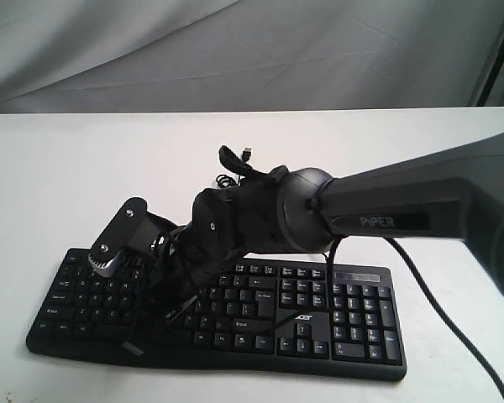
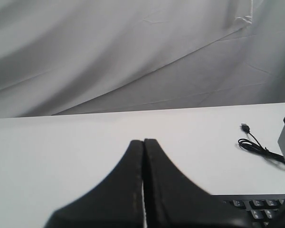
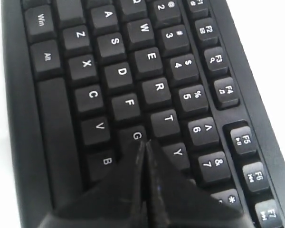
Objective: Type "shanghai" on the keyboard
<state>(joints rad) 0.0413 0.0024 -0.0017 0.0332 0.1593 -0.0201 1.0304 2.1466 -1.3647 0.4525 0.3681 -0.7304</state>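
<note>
The wide black keyboard [image 1: 344, 340] lies on the white table, its white-lettered keys filling the right wrist view [image 3: 152, 59]. My right gripper [image 3: 145, 142] is shut, its tip sitting just beside the G key [image 3: 137, 136], over the key between G and Y; whether it presses down I cannot tell. From outside, that right gripper [image 1: 178, 309] points down onto the left half of the keyboard, on an arm reaching in from the right. The left gripper [image 2: 143, 141] is shut on nothing, held above bare table left of the keyboard corner [image 2: 259, 205]. It is outside the exterior view.
The keyboard's thin black USB cable [image 1: 235, 166] lies coiled behind the keyboard, its plug [image 2: 245, 127] loose on the table. A grey cloth backdrop [image 1: 235, 50] hangs behind the table. A black arm cable [image 1: 454, 327] trails off at the right.
</note>
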